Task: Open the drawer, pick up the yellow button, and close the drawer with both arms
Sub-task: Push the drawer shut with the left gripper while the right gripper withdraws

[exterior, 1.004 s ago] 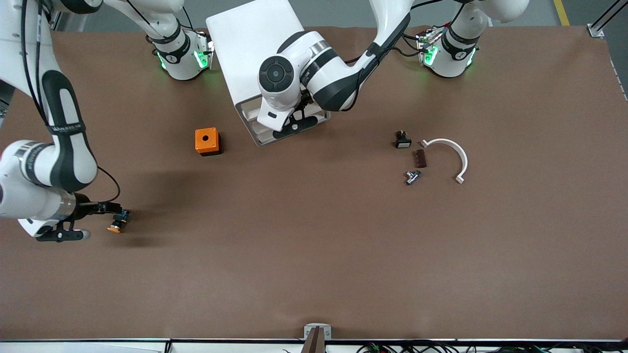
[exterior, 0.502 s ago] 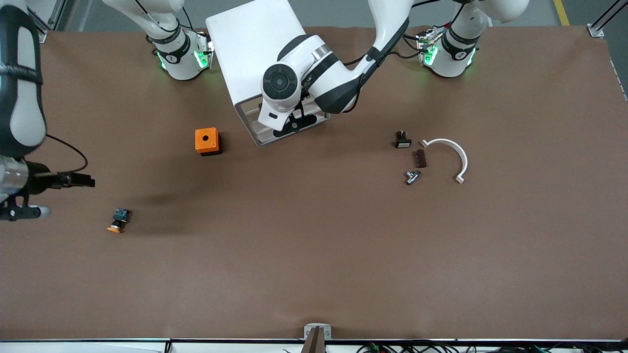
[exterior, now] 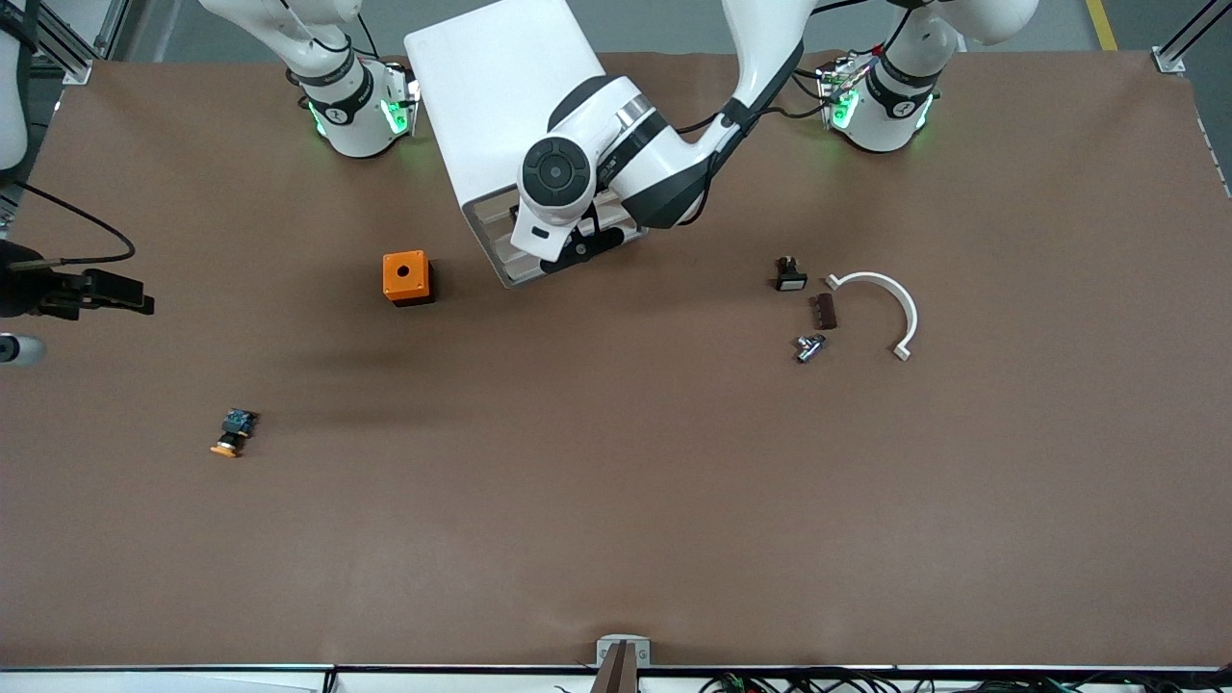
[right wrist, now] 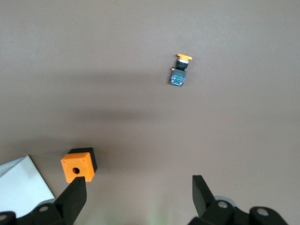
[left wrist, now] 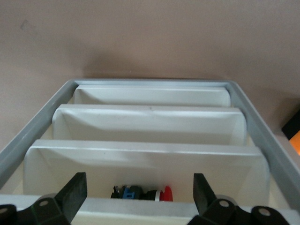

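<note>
The button (exterior: 229, 433), orange cap on a dark body, lies on its side on the brown table near the right arm's end. It also shows in the right wrist view (right wrist: 179, 70). My right gripper (exterior: 120, 294) is open and empty, up in the air over the table edge, well apart from the button; its fingers (right wrist: 77, 194) are wide apart. My left gripper (exterior: 577, 245) is open at the front of the white drawer cabinet (exterior: 500, 96), its fingers (left wrist: 75, 192) both above the open drawer's wall (left wrist: 140, 208). A red-capped part (left wrist: 140, 193) lies in that drawer.
An orange box with a round hole (exterior: 405, 276) stands beside the cabinet and shows in the right wrist view (right wrist: 77, 168). Toward the left arm's end lie a small black part with a white face (exterior: 790, 277), a brown piece (exterior: 824, 311), a metal part (exterior: 808, 346) and a white curved piece (exterior: 890, 298).
My right gripper rose away from the button, which stays on the table, and drew back toward the robots' side. My left gripper shifted slightly toward the cabinet.
</note>
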